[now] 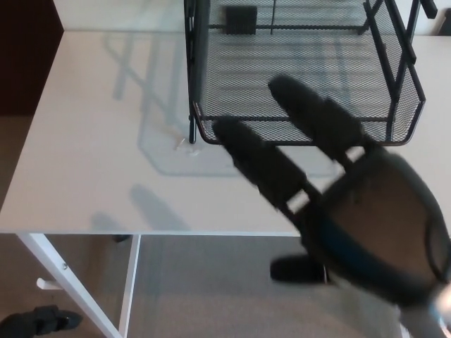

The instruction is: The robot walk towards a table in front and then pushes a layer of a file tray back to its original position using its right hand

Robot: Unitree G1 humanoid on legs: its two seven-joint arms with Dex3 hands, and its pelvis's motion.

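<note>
Fingers (262, 163) apparently spread, white table (91, 155)

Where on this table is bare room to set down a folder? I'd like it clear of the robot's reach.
The widest free patch is the white table left of the black mesh file tray, running to its left and front edges. The strip in front of the tray is crowded: the right hand, blurred with fingers spread, hangs over it. The tray fills the back right.
</note>
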